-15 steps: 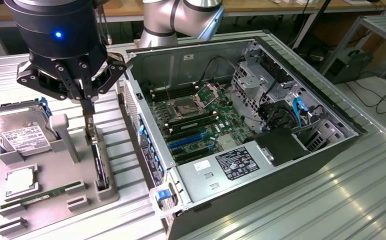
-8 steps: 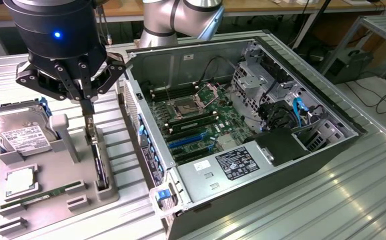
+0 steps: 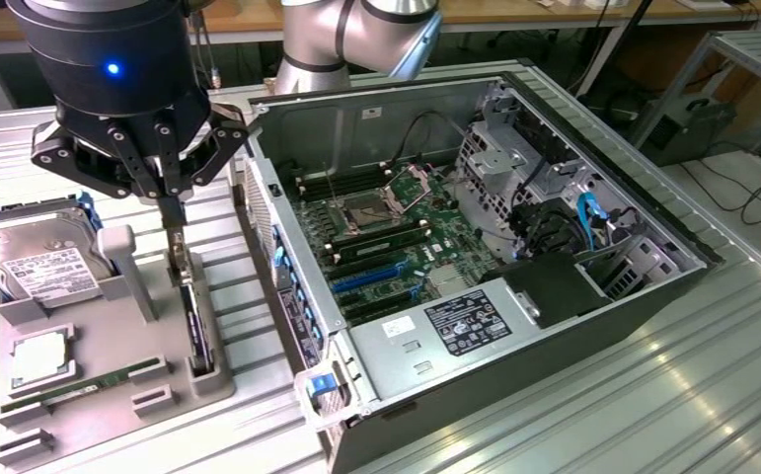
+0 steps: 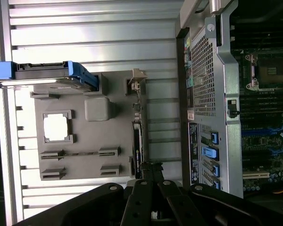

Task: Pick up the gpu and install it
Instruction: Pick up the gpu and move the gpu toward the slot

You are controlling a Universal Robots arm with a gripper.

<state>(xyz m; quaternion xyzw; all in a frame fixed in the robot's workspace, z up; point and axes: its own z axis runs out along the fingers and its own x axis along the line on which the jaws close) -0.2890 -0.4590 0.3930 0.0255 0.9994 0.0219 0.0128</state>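
Progress stands at the pick-up stage, and nothing of the install is done. The gpu (image 3: 198, 326) (image 4: 137, 146) stands on edge in a slot of the grey holder tray (image 3: 130, 341) (image 4: 85, 141). The tray lies on the desk (image 3: 696, 395) at the exterior view's left, just beside the open computer case (image 3: 644, 197). The card's silver bracket is at its far end and its dark body runs toward the near edge of the tray. The tool (image 3: 174, 219) (image 4: 148, 165) hangs directly over this card with its two fingers pressed fully together and nothing visible between them. In the wrist view the tips sit over the near portion of the card. Whether they touch its top edge cannot be told from either view, and no grasp on the card is evident. Other parts rest in the same tray: a hard drive (image 3: 38, 262) at the far left, a processor (image 3: 38, 357) nearer, and a RAM stick (image 3: 77, 390) nearest. Inside the case the motherboard (image 3: 394, 232) is exposed, and its blue expansion slots (image 3: 367, 276) carry no card. Judgement: the card is yet to be gripped, lifted out of its slot, carried across to the case and seated in a slot, so the whole task remains outstanding.
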